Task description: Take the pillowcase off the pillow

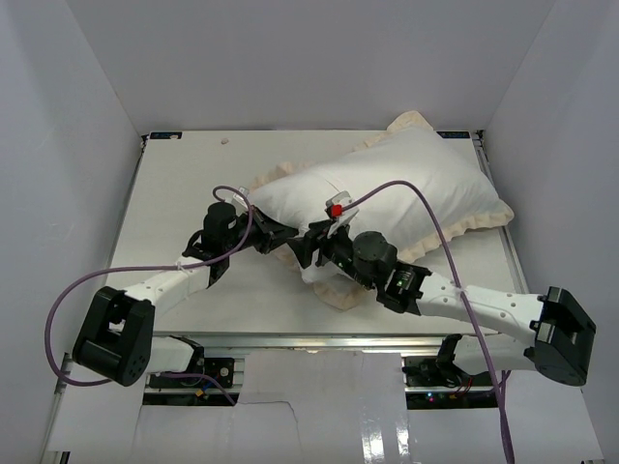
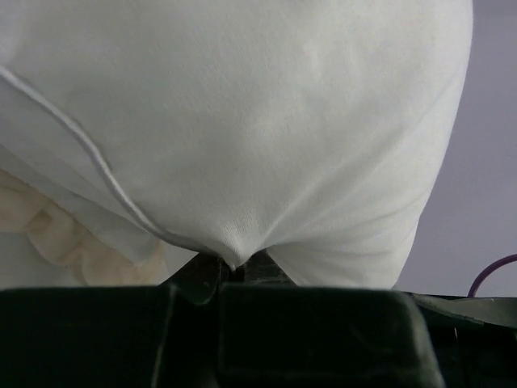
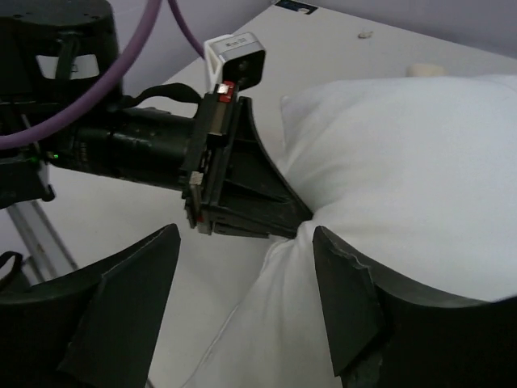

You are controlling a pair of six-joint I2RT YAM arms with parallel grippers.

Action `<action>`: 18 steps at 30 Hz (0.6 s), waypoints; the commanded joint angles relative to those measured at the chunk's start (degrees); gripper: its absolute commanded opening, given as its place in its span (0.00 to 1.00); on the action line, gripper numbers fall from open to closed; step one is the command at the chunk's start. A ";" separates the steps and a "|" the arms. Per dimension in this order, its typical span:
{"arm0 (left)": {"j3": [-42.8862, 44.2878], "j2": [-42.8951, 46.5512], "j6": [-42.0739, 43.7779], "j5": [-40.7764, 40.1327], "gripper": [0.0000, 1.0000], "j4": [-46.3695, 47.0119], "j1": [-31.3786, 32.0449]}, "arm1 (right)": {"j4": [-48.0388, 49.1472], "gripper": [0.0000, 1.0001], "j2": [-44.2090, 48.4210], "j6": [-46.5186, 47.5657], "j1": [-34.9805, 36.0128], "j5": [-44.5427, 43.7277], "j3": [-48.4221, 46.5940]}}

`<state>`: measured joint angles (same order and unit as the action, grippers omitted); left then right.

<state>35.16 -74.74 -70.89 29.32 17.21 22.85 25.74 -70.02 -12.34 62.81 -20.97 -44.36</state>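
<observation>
From where I stand the job is at its get-a-hold stage. The pillowcase (image 1: 479, 220) is not yet off, and its cream frill shows round most of the white bundle lying slantwise across the middle and right of the counter (image 1: 184, 174). On the left, the left gripper (image 2: 230, 267) reaches in to the bundle's near-left end, its fingers pressed together on a small tuck of white cloth. In its wrist view the cloth puckers into the pinch, and a hemmed edge with frill beneath it runs off to one side. So I take the plump stuff it holds to be the pillow (image 2: 283, 121) itself, poking from the cover's mouth, though white on white I cannot swear to it. Just to the right, almost tip to tip with it, the right gripper (image 3: 246, 259) hovers with its fingers (image 3: 347, 299) spread, one either side of a fold of white fabric and gripping nothing. Farther right, the rest of the pillow sits inside the cover. To my eye the next move calls for the right fingers to close on the cover's hem or frill, not the cushion, and peel it back while the left pinch anchors the pillow. If both catch the same layer, the whole bundle will likely just slide.
</observation>
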 commanded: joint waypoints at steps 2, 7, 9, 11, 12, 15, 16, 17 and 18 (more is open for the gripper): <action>-0.44 2.66 0.14 0.92 0.00 6.96 0.18 | -6.02 0.79 3.74 -0.24 1.27 4.11 -4.41; -2.55 4.51 2.42 0.56 0.00 6.43 -0.17 | -18.17 0.91 5.76 6.79 1.00 -4.33 -11.88; -2.55 4.69 3.39 1.35 0.00 5.91 -0.35 | -19.67 0.88 6.21 8.81 -0.05 -5.83 -14.96; -2.64 4.95 4.53 1.61 0.00 5.03 -0.44 | -20.81 0.85 5.25 11.98 -1.62 -8.45 -19.07; -2.64 5.22 4.80 1.62 0.00 4.68 -0.61 | -21.77 0.83 4.37 13.38 -2.59 -9.43 -20.49; -2.99 6.88 6.46 1.44 0.00 3.36 -0.70 | -26.42 0.78 -0.28 13.75 -10.22 -4.45 -26.21; -2.90 7.67 7.77 1.18 0.00 2.57 -0.70 | -28.27 0.77 -2.82 13.57 -12.25 1.49 -27.35; -2.90 8.11 8.57 0.92 0.00 2.13 -0.70 | -29.33 0.77 -4.23 13.39 -15.14 3.37 -28.49; -2.81 8.47 9.27 0.65 0.00 1.43 -0.70 | -31.34 0.77 -5.73 13.31 -16.04 4.09 -30.94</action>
<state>32.18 -70.41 -65.06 29.36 17.91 22.59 1.89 -71.18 -0.82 50.85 -22.39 -71.29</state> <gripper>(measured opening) 0.035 0.769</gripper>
